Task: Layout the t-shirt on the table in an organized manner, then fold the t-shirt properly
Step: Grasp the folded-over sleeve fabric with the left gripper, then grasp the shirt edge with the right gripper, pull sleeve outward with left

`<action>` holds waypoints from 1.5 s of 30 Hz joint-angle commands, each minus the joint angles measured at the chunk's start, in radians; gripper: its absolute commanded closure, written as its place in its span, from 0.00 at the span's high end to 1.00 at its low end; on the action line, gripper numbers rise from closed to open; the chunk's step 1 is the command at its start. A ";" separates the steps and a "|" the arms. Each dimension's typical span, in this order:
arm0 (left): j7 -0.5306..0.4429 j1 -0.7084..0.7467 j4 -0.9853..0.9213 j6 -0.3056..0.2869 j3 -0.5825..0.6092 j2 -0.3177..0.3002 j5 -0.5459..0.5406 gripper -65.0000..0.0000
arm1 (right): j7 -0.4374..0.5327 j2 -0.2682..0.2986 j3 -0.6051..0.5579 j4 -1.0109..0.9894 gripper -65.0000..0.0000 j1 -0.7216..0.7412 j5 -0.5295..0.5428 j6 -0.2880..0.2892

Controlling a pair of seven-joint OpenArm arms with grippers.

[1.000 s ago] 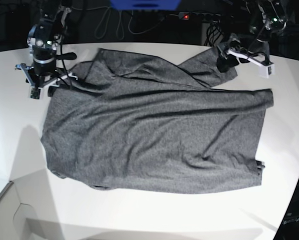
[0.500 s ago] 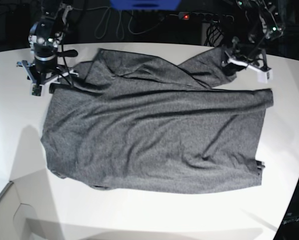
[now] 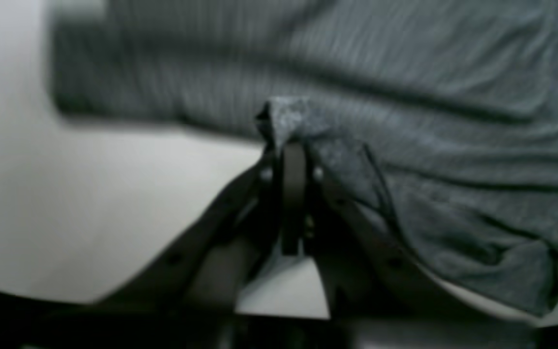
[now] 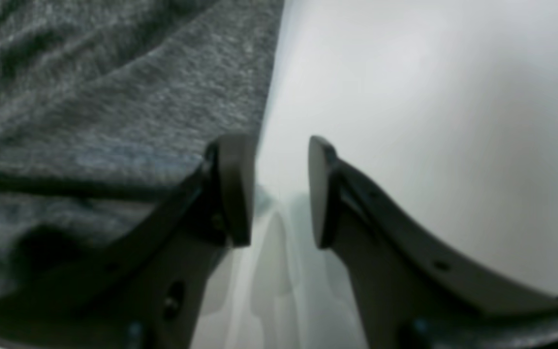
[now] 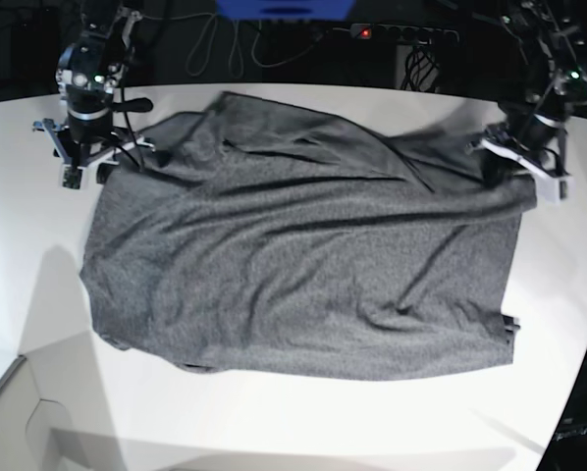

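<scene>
- Dragging a pinched fold of the shirt [image 5: 303, 265] rightward, the left claw [image 5: 509, 162] is now clenched on cloth near the table's [image 5: 274, 432] right edge; the far sleeve is unfolding.
- Right claw [image 4: 279, 194] is hanging parted, gripping nothing, beside the shirt's far-left edge.
- Little room is remaining rightward; bare table is lying open nearer.

bright even overhead light, both wrist views soft and blurred, dim surround, soft shadows on white table [image 5: 274, 422]
</scene>
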 commanded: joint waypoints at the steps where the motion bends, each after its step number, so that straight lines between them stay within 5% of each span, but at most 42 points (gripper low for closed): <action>1: -0.020 -0.019 0.040 -0.005 -0.002 -0.027 -0.012 0.00 | 0.026 -0.003 -0.001 0.021 0.31 0.001 0.001 -0.005; 8: -0.020 -0.035 0.074 -0.013 0.001 -0.127 -0.012 0.00 | 0.026 -0.006 -0.001 0.021 0.31 0.001 0.001 -0.005; 13: -0.020 -0.025 0.065 -0.204 -0.001 -0.176 0.002 0.00 | 0.026 -0.006 -0.001 0.021 0.31 0.001 0.001 -0.005; 19: -0.020 -0.042 0.042 -0.397 0.015 -0.180 0.221 0.00 | 0.026 -0.006 -0.001 0.021 0.31 0.004 0.001 -0.005; 24: -0.021 -0.065 -0.003 -0.397 0.096 -0.190 0.428 0.00 | 0.026 -0.006 -0.002 0.021 0.31 0.008 0.001 -0.005; 31: -0.149 -0.088 -0.040 -0.397 0.138 -0.180 0.637 0.00 | 0.026 -0.006 -0.002 0.021 0.31 0.008 0.001 -0.005; 45: -0.147 -0.067 -0.250 -0.397 0.096 -0.177 0.660 0.00 | 0.025 -0.007 -0.053 0.021 0.31 -0.029 0.001 -0.005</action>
